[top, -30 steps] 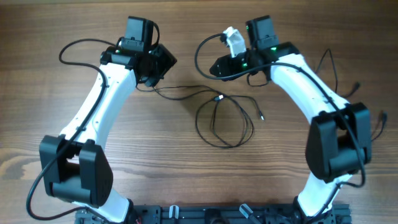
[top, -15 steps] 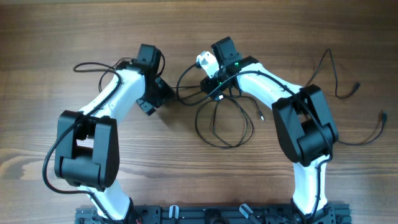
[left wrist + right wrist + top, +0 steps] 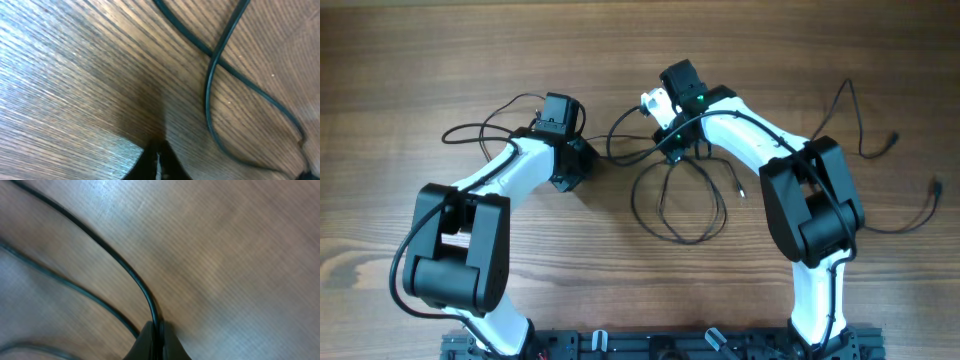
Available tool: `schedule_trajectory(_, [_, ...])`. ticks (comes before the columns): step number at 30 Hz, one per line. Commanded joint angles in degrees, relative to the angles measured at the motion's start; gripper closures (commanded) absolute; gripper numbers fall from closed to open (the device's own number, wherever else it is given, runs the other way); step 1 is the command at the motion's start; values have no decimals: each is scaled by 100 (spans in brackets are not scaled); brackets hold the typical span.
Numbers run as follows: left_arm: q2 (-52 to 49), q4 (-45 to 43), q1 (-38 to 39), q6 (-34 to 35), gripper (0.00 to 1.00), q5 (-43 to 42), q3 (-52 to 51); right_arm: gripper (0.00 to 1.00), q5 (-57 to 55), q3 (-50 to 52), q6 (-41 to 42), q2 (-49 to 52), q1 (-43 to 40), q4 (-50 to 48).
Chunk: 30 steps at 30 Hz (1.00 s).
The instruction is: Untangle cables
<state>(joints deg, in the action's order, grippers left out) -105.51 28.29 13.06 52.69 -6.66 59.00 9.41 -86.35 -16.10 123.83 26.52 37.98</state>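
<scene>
Thin black cables [image 3: 680,239] lie in loose crossing loops on the wooden table between the arms. My right gripper [image 3: 675,150] is down at the loops' top edge. In the right wrist view it [image 3: 157,332] is shut on one cable [image 3: 100,242], which curves straight in between the jaws; a second strand [image 3: 65,282] passes beside it. My left gripper [image 3: 572,168] rests low on the wood, left of the loops. In the left wrist view it [image 3: 157,162] is shut with no cable seen between the jaws, and two strands cross [image 3: 215,65] just ahead.
Two more thin cables lie at the right, one [image 3: 855,115] behind the right arm and one [image 3: 920,215] near the table's right edge. The left arm's own thicker cable [image 3: 470,130] loops at the left. A black mounting rail [image 3: 670,345] runs along the near edge.
Both arms swung inward and down toward the loops. Both grippers went from open to shut, the right one onto a cable. The loops shifted slightly.
</scene>
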Motion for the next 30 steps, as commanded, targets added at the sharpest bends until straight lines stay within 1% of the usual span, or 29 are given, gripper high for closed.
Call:
schedule_trajectory(1, [-304,315,-98,-387,81,11,-177,96,719,221,109,334,20,800])
schedule_trajectory(2, [-302,446,-142,-651,71,-374,-57,96,1021,221,129,334,20,999])
schedule_trajectory(3, [-297,590,-168,-761,69,-750,85,96,1392,221,179,334,22,1172])
schedule_trajectory(4, [-293,632,-166,-761,68,-1049,177,96,1808,221,428,334,26,1252])
schedule_trajectory(5, [-293,625,-131,-752,65,-1241,203,96,2105,221,918,334,26,1222])
schedule_trajectory(6, [-293,640,-103,-752,63,-1211,203,96,2223,221,1237,334,31,1165])
schedule_trajectory(8, [-293,758,7,-752,59,-737,203,96,2216,221,1637,334,31,1010])
schedule_trajectory(9, [-295,861,55,-750,60,-466,203,96,2218,221,1707,334,31,960])
schedule_trajectory(12, [-306,1217,94,-752,73,258,197,96,2216,221,2114,334,79,870])
schedule_trajectory(14, [-306,1257,94,-752,75,643,177,96,2216,221,2371,334,101,717])
schedule_trajectory(15, [-306,1311,94,-752,91,743,101,96,2212,190,2511,332,101,636])
schedule_trajectory(16, [-306,1316,94,-752,96,741,55,96,2210,146,2511,332,101,638])
schedule_trajectory(17, [-306,1314,94,-752,96,743,2,96,2190,101,2509,330,101,640])
schedule_trajectory(21, [-306,1423,92,-754,96,741,-175,96,1427,-367,2507,282,101,619])
schedule_trajectory(24, [-306,1416,92,-754,96,748,-175,96,1414,-835,2111,144,107,848])
schedule_trajectory(26, [-306,1392,92,-754,96,748,-175,96,1414,-896,1843,35,138,901])
schedule_trajectory(27, [-306,1388,92,-754,96,748,-175,90,1412,-896,1585,28,173,901])
schedule_trajectory(28, [-306,1379,92,-752,96,748,-177,82,1362,-883,1436,35,203,896])
schedule_trajectory(30, [-306,1344,92,-752,96,743,-175,55,920,-879,1362,35,313,887])
